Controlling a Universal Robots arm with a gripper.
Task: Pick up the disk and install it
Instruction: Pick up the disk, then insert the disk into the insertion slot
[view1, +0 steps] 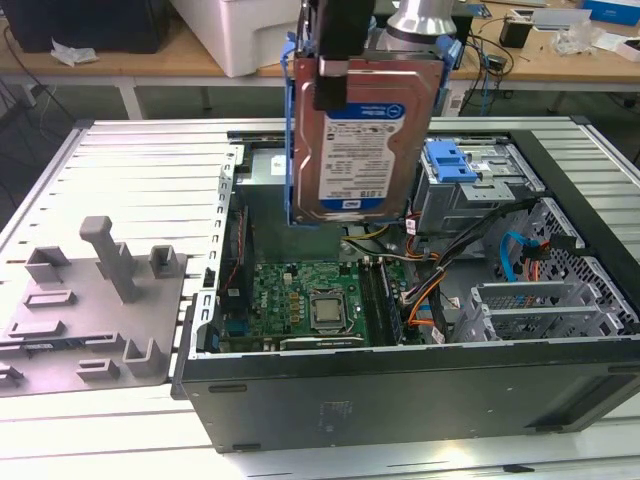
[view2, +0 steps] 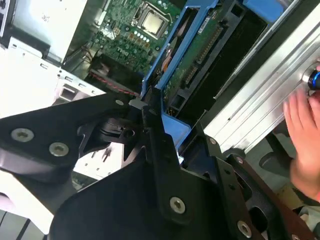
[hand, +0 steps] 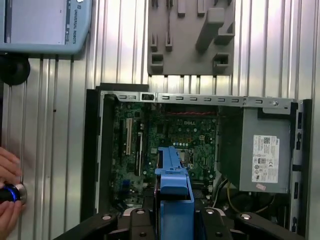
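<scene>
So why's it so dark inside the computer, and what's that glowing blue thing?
Exterior view: the disk hangs over the open computer case, and the inside of the case looks shaded. First wrist view: the glow is a lit blue button by a hand. Second wrist view: a pale surface beside the case is washed out white.

The disk (view1: 365, 140) carries a blue-and-white label (view1: 378, 165) with rows of fine print, too small to make out. In the first wrist view a white sticker (hand: 265, 159) with small dark print and symbols sits on the grey power supply (hand: 235, 150). A short line of lettering runs along the pale pendant (hand: 40, 22), and a small white word stands on the green board (hand: 165, 130).
</scene>
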